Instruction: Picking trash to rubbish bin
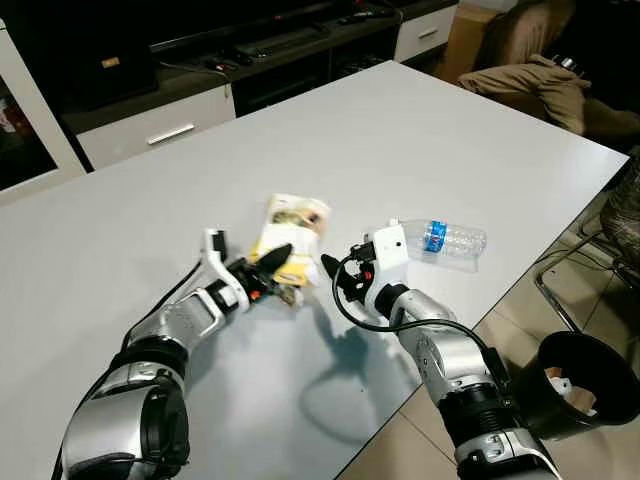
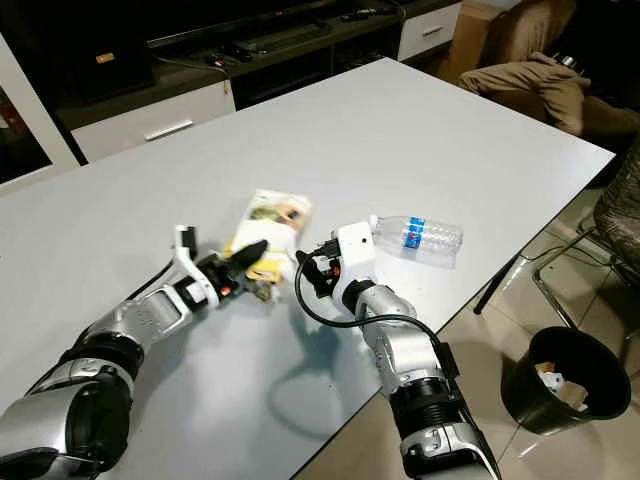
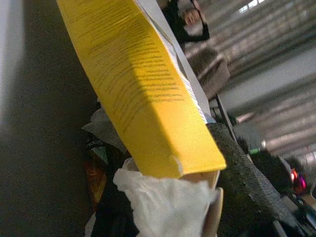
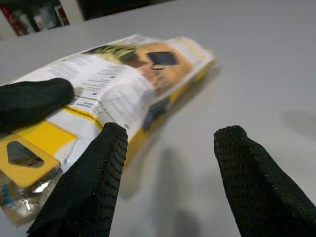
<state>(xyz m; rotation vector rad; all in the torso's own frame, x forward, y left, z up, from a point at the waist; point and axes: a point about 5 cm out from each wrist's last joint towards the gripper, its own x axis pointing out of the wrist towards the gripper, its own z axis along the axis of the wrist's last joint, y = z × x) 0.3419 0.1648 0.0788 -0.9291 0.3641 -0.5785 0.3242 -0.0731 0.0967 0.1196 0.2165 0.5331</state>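
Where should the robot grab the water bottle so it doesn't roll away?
Probably around the middle, near the blue label. The water bottle lies on its side on the white table, cap toward the right gripper. Coming down from above, one finger on each long side, should pin the round body so it cannot roll. The bin stands on the floor beside the table.

Large white table fills the room's middle; low dark media cabinet with white drawers behind it; tiled floor beside the table; seated person in brown trousers far right.
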